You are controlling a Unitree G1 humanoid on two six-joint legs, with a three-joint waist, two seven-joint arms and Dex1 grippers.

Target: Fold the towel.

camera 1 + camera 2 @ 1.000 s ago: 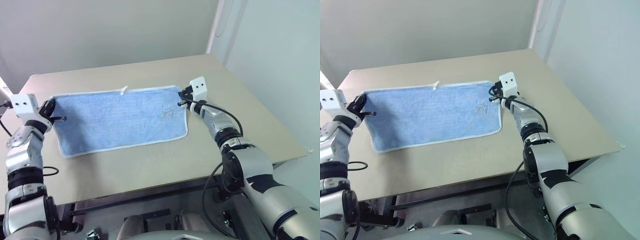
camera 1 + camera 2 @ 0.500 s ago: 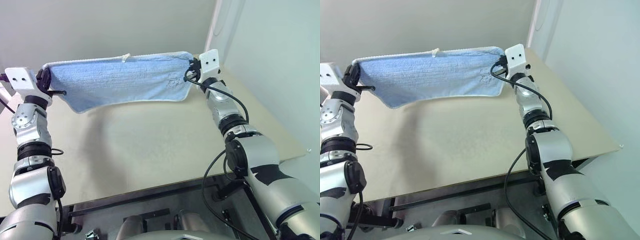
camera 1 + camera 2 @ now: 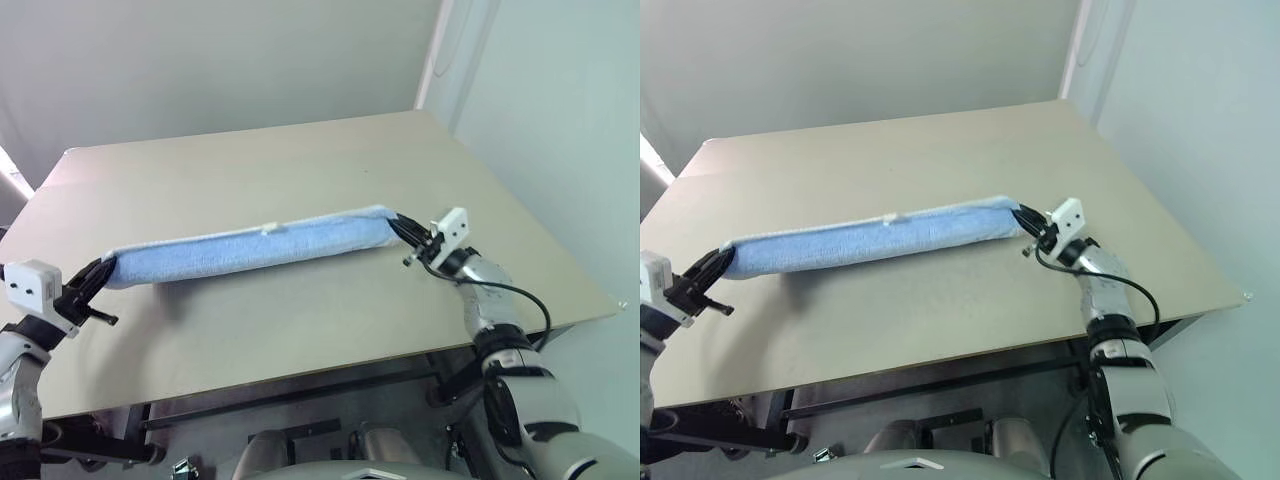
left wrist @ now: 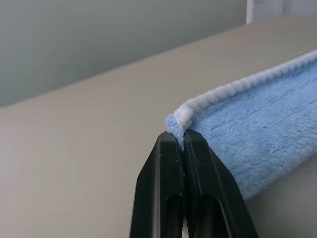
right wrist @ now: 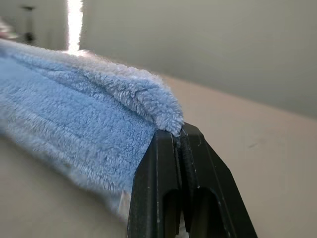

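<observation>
Towel stretched as long narrow band low over counter, white tag on upper edge. My left gripper clamped on its left corner, my right gripper clamped on right corner.

Silver-grey jointed arms, black cables, white wrist camera blocks, black two-fingered tools.

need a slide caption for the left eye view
Both grippers, left and right, pinch opposite ends of a light blue terry-cloth towel stretched across a beige table.
</observation>
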